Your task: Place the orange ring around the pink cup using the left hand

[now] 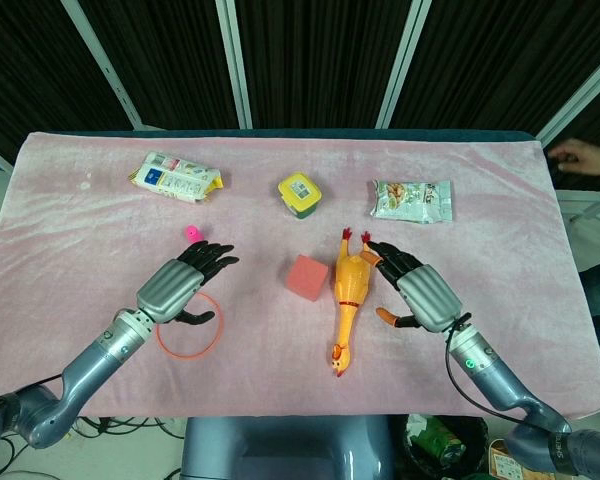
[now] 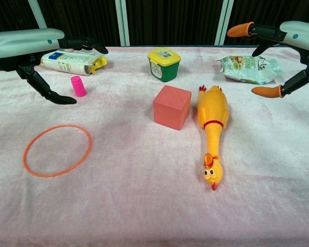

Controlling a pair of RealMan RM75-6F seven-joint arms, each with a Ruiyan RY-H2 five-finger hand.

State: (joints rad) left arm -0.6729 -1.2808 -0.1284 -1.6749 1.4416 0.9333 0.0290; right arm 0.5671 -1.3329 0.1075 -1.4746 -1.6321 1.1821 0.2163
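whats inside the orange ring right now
Only bare pink cloth shows inside the orange ring in the chest view. The pink cup stands outside it. In the head view the left hand covers part of the ring.

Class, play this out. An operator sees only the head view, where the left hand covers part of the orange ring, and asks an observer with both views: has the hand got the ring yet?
Observer: No. In the chest view the orange ring lies whole and flat on the cloth, and the left hand hovers above it, fingers apart.
Operator: The pink cup is just a dot to me.
Observer: The pink cup stands on the cloth beyond the ring, apart from it.
Operator: And the right hand?
Observer: The right hand is raised off the table, fingers spread, holding nothing.
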